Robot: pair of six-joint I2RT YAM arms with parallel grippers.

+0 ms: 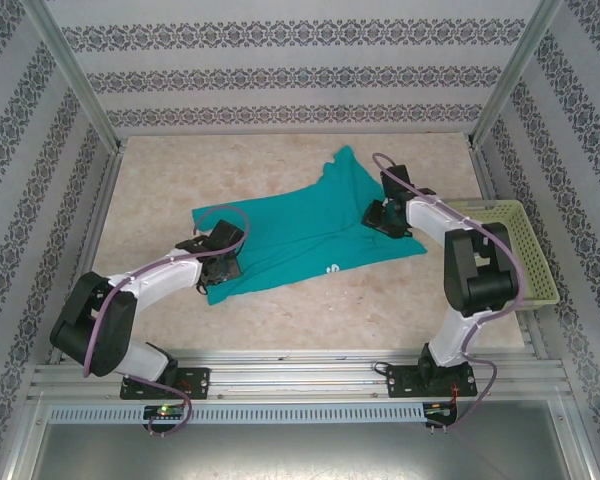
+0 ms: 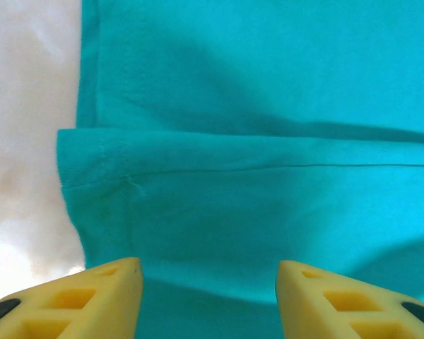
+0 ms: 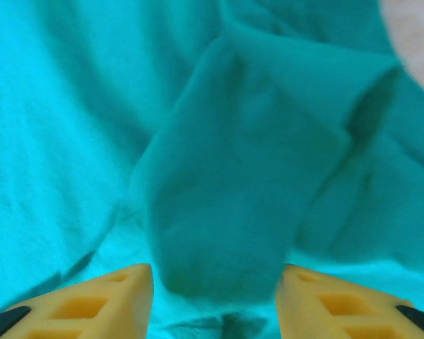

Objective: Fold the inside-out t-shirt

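The inside-out t-shirt (image 1: 300,225) lies spread and rumpled across the middle of the table, teal-green, with a small white neck tag (image 1: 333,267) near its front edge. My left gripper (image 1: 220,265) sits low over the shirt's near-left corner. In the left wrist view its yellow fingers (image 2: 106,296) stand apart over flat cloth (image 2: 268,106) with hemmed edges, gripping nothing. My right gripper (image 1: 383,218) is down on the shirt's right part. There its fingers (image 3: 113,300) also stand apart, with a raised, blurred fold of cloth (image 3: 247,183) lying between and ahead of them.
A pale yellow-green basket (image 1: 525,240) stands at the table's right edge, beside the right arm. Bare beige tabletop (image 1: 180,180) surrounds the shirt, and it also shows just left of the cloth (image 2: 28,106) under the left gripper. Patterned walls close in three sides.
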